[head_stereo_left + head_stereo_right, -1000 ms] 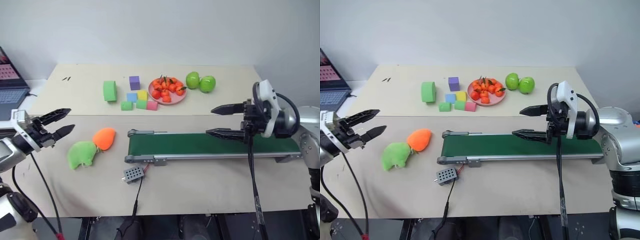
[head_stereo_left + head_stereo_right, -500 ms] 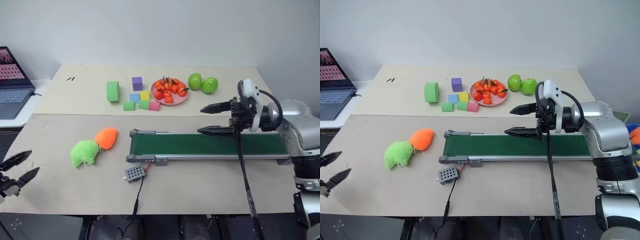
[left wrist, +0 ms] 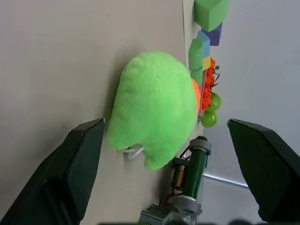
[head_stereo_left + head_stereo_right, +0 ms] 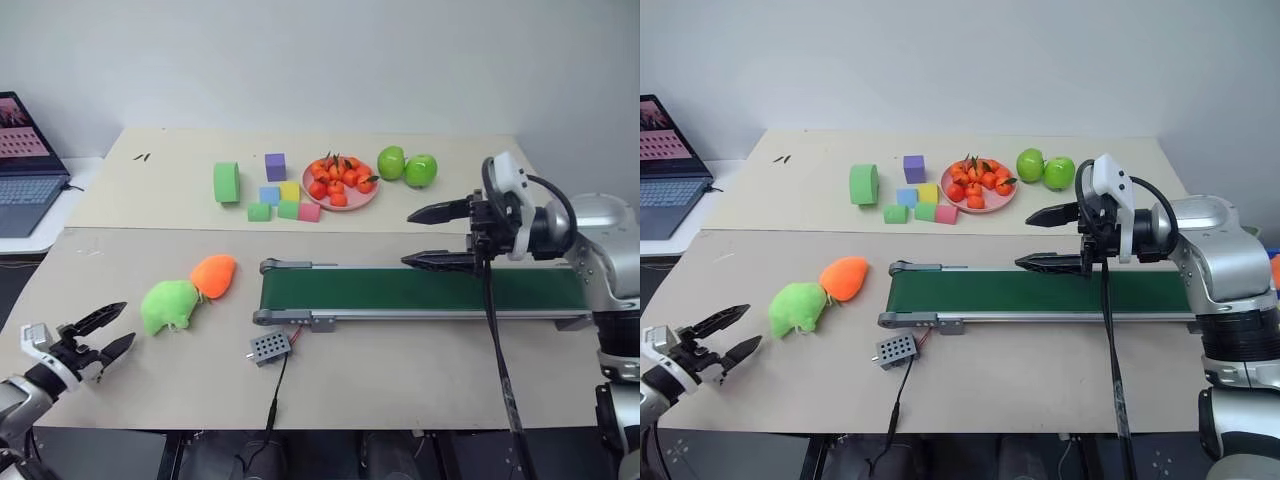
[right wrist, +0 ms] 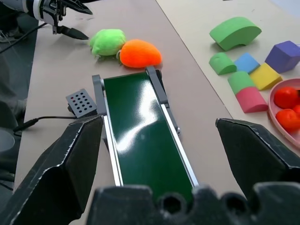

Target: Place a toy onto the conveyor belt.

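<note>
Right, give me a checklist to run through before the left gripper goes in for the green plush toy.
1. Left gripper open: ok, its fingers stand apart.
2. Left gripper lined up with the green plush toy: ok, the left wrist view shows the toy framed between the fingers, not yet touched.
3. Toy free to lift: not ok, the orange plush toy presses against it on the belt side.
4. Conveyor belt surface free for the toy: ok, nothing lies on it.
5. Right gripper out of the drop path: not ok, it hangs open over the belt.
6. Grey box and its cable out of the way: ok, in front of the belt.
</note>
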